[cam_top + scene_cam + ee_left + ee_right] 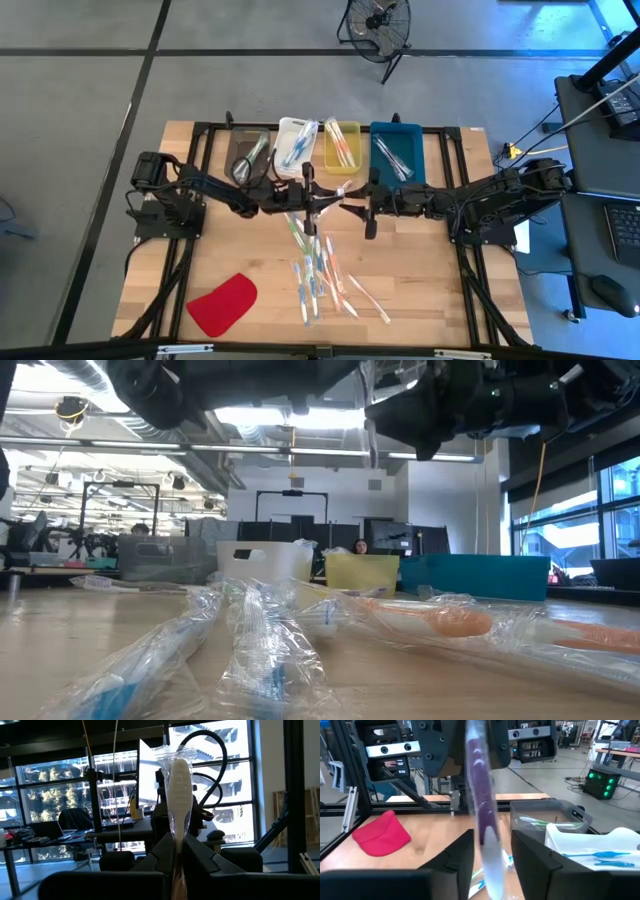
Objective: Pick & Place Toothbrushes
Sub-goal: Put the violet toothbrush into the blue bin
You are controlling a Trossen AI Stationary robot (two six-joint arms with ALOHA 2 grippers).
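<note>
No readable writing shows on anything. Both arms meet above the middle of the surface (200, 260). The left gripper (177, 852) has its jaws closed on a wrapped toothbrush (179, 795), which stands upright. The right gripper (492, 850) has its jaws open around that toothbrush, not yet closed. More toothbrushes (320, 280) lie near the front edge, pointing mostly front to back; others fill four bins (398, 128) along the back edge.

Robotics lab or workshop: grey concrete floor (80, 90), floor fan (378, 25), monitor-laden workstations (290, 515), exposed ceiling ducts (120, 425).
</note>
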